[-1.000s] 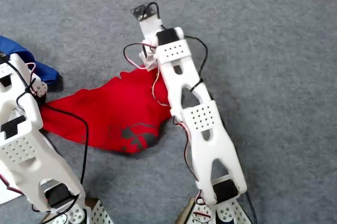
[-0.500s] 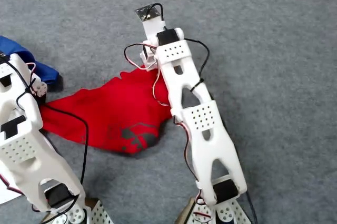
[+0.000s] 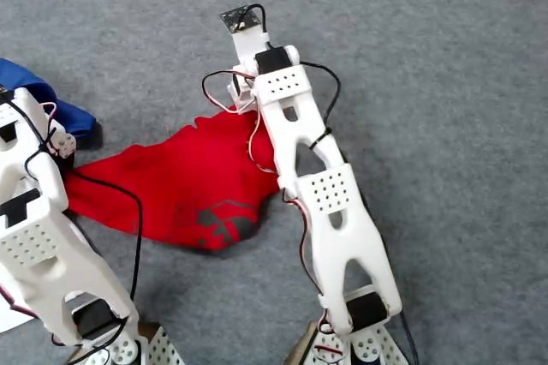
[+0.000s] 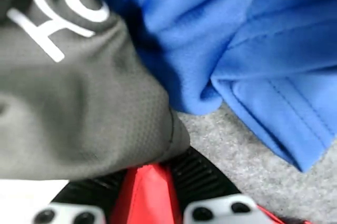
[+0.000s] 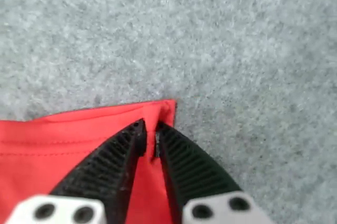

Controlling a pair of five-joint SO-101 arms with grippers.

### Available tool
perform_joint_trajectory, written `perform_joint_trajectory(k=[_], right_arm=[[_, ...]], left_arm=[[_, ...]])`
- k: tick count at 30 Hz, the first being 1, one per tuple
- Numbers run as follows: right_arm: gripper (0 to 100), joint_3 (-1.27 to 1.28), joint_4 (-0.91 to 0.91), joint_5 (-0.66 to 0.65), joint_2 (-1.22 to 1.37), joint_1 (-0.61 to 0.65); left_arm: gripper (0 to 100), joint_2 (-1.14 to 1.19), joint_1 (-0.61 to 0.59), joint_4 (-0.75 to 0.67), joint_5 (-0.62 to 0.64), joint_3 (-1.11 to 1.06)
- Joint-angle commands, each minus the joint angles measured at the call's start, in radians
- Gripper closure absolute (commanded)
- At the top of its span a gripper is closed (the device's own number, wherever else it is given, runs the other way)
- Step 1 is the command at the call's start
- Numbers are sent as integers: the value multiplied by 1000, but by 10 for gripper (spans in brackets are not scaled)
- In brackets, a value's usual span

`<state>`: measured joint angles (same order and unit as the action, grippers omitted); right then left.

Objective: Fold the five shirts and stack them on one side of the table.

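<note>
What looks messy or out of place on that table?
The red shirt lies skewed and rumpled, pinched at both ends by the left gripper and right gripper. Beside it, the blue shirt sits crumpled against a dark grey shirt.

grey shirt (image 4: pixel 79 108): big white letters (image 4: pixel 58 16), cut off at the edge, no whole word legible
red shirt (image 3: pixel 180 181): dark print (image 3: pixel 224 221), too small to read
</note>
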<state>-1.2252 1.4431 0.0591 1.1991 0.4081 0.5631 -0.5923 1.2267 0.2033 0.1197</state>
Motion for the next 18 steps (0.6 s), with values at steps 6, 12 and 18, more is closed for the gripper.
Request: perform_joint_trajectory(k=[6, 12, 18], right_arm=[[995, -21, -17, -11, -44, -5], [996, -302, 107, -120, -131, 8], [996, -430, 224, -206, -338, 4]], left_arm=[[982, 4, -17, -3, 2, 40], [982, -12, -17, 12, -3, 57], [982, -148, -2, 152, -6, 235]])
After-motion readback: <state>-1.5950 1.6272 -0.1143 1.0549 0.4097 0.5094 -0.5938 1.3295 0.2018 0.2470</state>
